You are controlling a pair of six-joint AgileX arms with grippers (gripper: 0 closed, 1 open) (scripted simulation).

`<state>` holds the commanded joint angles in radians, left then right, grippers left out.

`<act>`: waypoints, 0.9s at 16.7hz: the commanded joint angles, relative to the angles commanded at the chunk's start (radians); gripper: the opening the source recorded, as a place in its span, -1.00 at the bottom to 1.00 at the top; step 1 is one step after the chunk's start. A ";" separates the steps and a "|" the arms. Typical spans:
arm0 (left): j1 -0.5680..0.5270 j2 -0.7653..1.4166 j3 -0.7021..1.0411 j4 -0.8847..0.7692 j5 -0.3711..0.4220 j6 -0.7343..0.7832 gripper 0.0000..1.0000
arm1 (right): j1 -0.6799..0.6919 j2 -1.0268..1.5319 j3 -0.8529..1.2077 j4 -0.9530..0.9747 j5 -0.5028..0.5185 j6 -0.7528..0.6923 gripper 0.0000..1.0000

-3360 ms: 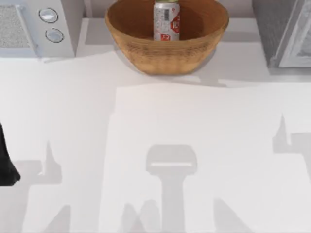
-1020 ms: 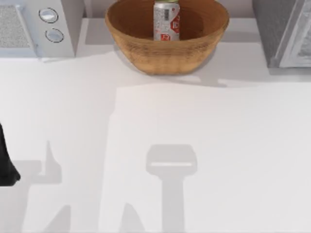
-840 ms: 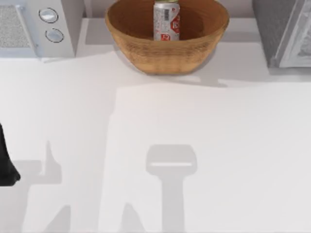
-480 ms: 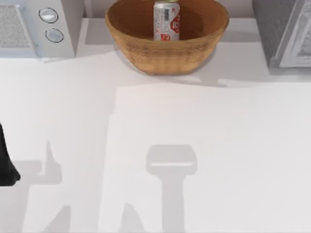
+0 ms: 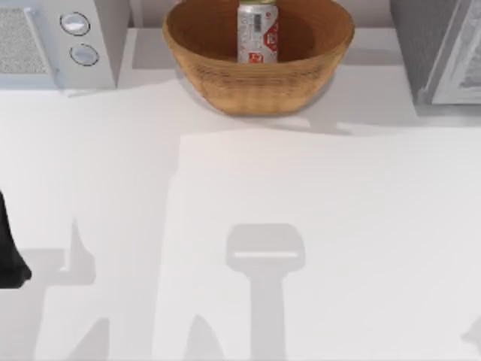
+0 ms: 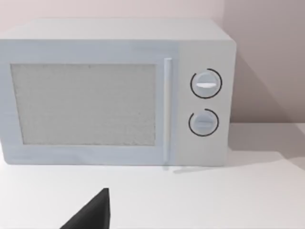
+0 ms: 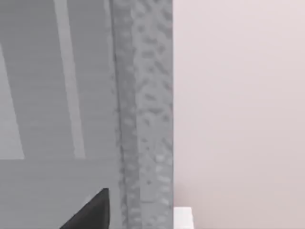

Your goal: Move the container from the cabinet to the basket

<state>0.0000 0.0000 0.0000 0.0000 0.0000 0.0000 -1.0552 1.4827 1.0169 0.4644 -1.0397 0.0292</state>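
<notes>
One can [image 5: 258, 31] stands upright in the basket [image 5: 255, 83], top centre. Job looks done; keep both arms clear. I cannot tell either gripper's opening.

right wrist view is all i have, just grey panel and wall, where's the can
Observer: The container stands upright inside the basket, at the back middle of the top view.
Operator: is the cabinet near it
Observer: The cabinet sits to the basket's right, at the top view's right edge, apart from it.
Operator: and the left arm
Observer: The left arm is at the top view's left edge, its wrist camera facing a white microwave.
</notes>
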 joint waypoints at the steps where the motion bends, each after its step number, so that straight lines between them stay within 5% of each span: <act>1: 0.000 0.000 0.000 0.000 0.000 0.000 1.00 | -0.001 -0.012 0.082 -0.097 -0.001 0.000 1.00; 8: 0.000 0.000 0.000 0.000 0.000 0.000 1.00 | 0.006 -0.104 0.576 -0.689 0.001 0.000 1.00; 15: 0.000 0.000 0.000 0.000 0.000 0.000 1.00 | 0.014 -0.144 0.725 -0.846 0.008 0.000 1.00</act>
<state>0.0000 0.0000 0.0000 0.0000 0.0000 0.0000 -1.0412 1.3391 1.7417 -0.3817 -1.0320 0.0295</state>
